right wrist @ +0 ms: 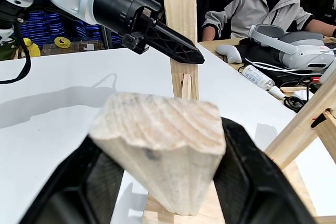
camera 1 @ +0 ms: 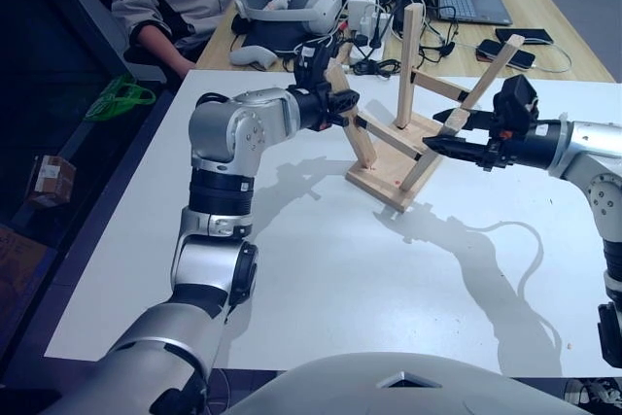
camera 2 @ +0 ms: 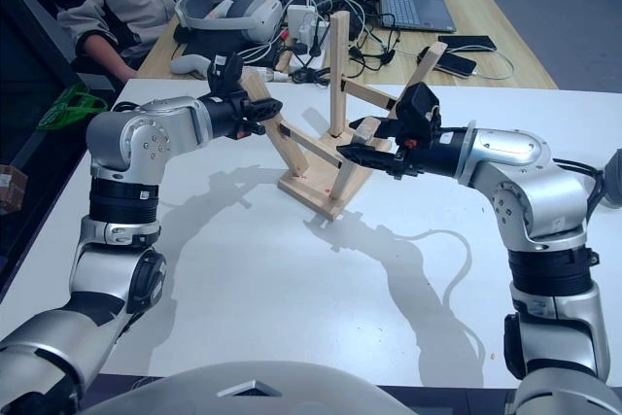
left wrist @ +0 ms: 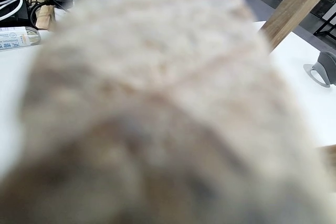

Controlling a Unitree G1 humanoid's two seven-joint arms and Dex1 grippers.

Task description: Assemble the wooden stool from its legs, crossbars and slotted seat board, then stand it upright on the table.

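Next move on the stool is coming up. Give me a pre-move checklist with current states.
1. Stool upright: not ok. The seat board lies on the table with the legs pointing up.
2. Right gripper hold: ok. It is shut on the near-right leg.
3. Left gripper hold: cannot tell. It sits at the left leg, but the contact is hidden.
4. Joints seated: cannot tell. The far-right leg leans outward.
5. Room to turn the stool over: ok. The near side of the table is bare.
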